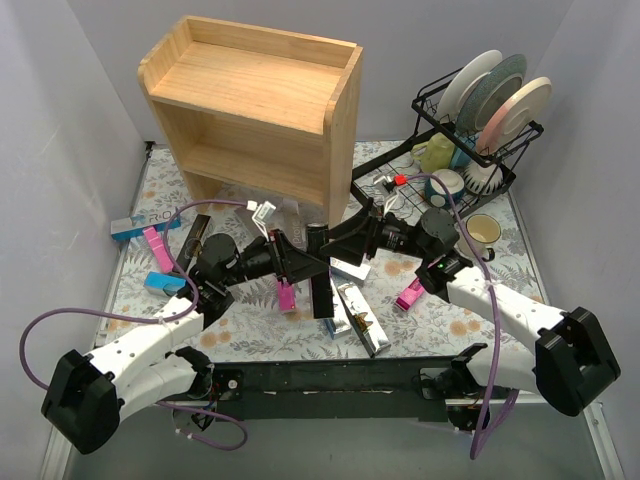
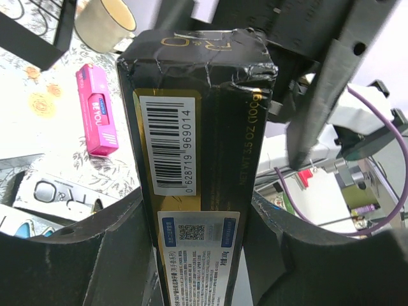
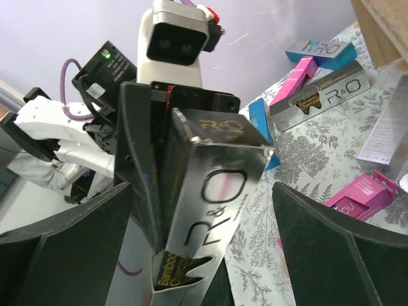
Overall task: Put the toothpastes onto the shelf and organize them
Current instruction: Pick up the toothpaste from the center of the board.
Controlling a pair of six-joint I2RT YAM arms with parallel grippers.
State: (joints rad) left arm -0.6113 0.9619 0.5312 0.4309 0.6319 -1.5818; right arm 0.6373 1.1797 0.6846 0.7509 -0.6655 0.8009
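Step in hand, as judged: a mid-air handover between the arms. A black-gold toothpaste box (image 2: 191, 95) is clamped across its narrow sides by the left gripper (image 2: 199, 210), whose jaws are partly closed on it. It is held above the middle of the tabletop (image 1: 250, 335).

The right gripper (image 3: 201, 191) is spread as wide as it goes, with nothing gripped. Its fingers are placed either side of the same box, and a gap is seen on both sides in the right wrist view.

The shelf (image 1: 250, 90) is set at the far edge, left of centre. No box is seen on its top or middle level. The other toothpastes are scattered flat: a pink box (image 1: 411, 295) and a silver box (image 1: 362, 322) toward the near edge, and a blue-and-silver box (image 1: 150, 222) by the left edge.

Next move, as judged: the right jaws are to be closed squarely on the free end of the box. The left grip should be let go only once that hold is firm. The box is then to be carried to the shelf and laid along its back rim, so that room is left for the others.
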